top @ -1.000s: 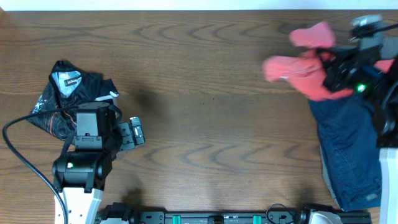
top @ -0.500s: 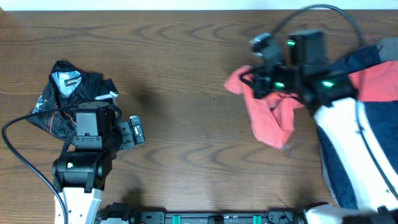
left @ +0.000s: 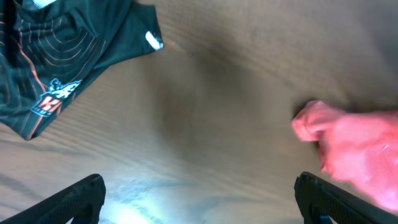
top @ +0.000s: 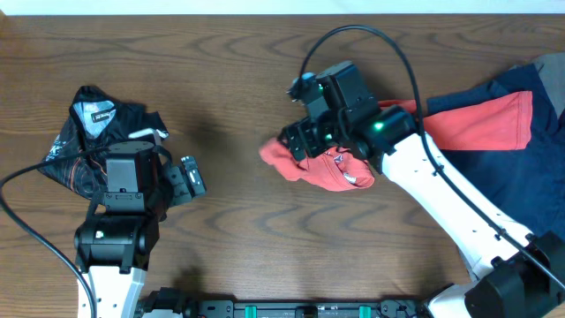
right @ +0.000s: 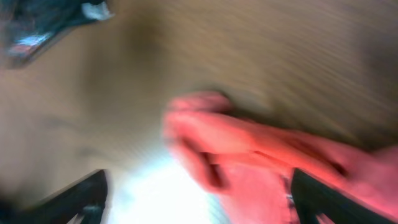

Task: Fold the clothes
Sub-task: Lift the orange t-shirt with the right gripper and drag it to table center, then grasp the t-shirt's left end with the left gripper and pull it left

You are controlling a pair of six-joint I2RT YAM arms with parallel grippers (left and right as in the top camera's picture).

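1. Two fingers (right: 87, 194) of the right gripper (top: 296, 144) stand at opposite lower corners of the right wrist view. The jaws are spread wide and clamp nothing.
2. The coral-red T-shirt (top: 328, 170) lies directly below and ahead of this gripper. In the right wrist view its bunched end fills the space ahead of the two fingers. That view is blurred, so contact between cloth and either finger cannot be determined.
3. In the overhead view the bunched end rests on the table (top: 229, 88) just right of centre, partly covered by the gripper and wrist.
4. The rest of the T-shirt runs under the right arm toward the right edge. There a flatter red panel lies on top of the navy garment (top: 521, 190).
5. The left gripper (top: 184, 177) is also fully spread. Its fingers (left: 81, 198) sit at the lower corners of the left wrist view with only bare wood between them. It holds nothing.
6. From the left gripper, the T-shirt lies ahead and to the right, well apart. Only its rounded end enters the right side of the left wrist view.
7. The black garment (top: 88, 132), printed in red and white, lies crumpled at the left of the table, partly under the left arm and well apart from the T-shirt.
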